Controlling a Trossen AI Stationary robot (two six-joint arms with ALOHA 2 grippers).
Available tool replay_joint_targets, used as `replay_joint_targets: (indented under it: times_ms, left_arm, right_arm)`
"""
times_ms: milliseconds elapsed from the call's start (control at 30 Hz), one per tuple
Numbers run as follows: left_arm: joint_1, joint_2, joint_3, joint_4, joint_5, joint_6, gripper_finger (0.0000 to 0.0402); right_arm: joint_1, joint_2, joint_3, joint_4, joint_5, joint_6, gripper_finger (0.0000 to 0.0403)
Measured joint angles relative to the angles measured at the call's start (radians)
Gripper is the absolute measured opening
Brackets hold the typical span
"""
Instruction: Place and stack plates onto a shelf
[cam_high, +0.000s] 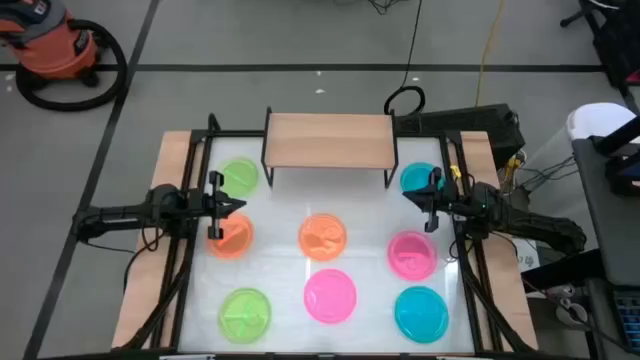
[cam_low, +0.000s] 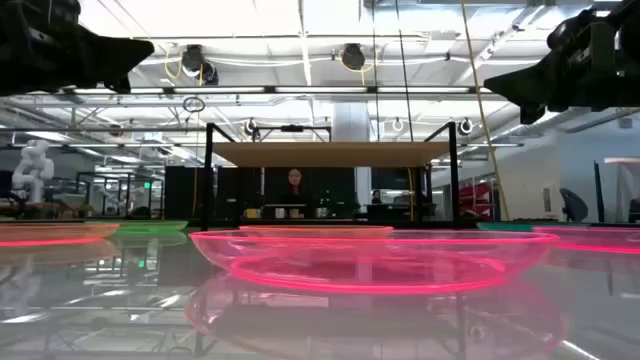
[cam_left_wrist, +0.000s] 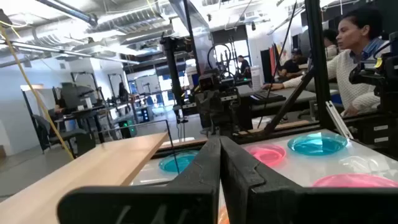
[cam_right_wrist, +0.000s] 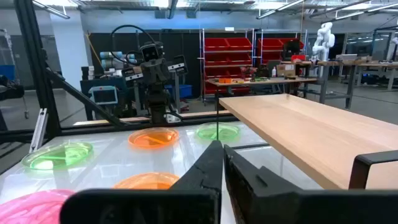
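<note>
My left gripper (cam_high: 222, 207) hangs above the orange plate (cam_high: 232, 237) at the table's left side, fingers pressed together with nothing between them; my right gripper (cam_high: 432, 190) hovers beside the blue plate (cam_high: 417, 178), fingers likewise closed and empty. The shelf (cam_high: 329, 140) stands bare at the back, with all eight plates on the table. To do this well, I should spread my left fingers, drop straight over the orange rim, and pinch one edge only.
</note>
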Motion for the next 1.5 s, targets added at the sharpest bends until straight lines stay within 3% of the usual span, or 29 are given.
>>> replay_joint_targets:
  times_ms: [700, 900, 1133, 1200, 1333, 1500]
  left_arm:
    - [0.0, 0.0, 0.0, 0.0, 0.0, 0.0, 0.0008]
    - [0.0, 0.0, 0.0, 0.0, 0.0, 0.0, 0.0008]
    - [0.0, 0.0, 0.0, 0.0, 0.0, 0.0, 0.0008]
    - [0.0, 0.0, 0.0, 0.0, 0.0, 0.0, 0.0008]
    - [0.0, 0.0, 0.0, 0.0, 0.0, 0.0, 0.0008]
    - [0.0, 0.0, 0.0, 0.0, -0.001, 0.0, 0.0008]
  right_arm:
    - [0.0, 0.0, 0.0, 0.094, 0.0, 0.072, 0.0]
    - [0.0, 0.0, 0.0, 0.29, 0.0, 0.025, 0.0]
    - [0.0, 0.003, 0.005, 0.427, 0.0, 0.086, 0.0]
    - [0.0, 0.013, 0.031, 0.348, 0.002, 0.075, 0.0]
    - [0.0, 0.085, 0.131, 0.023, 0.063, 0.1, 0.0]
    - [0.003, 0.257, 0.204, -0.092, 0.108, 0.076, 0.0]
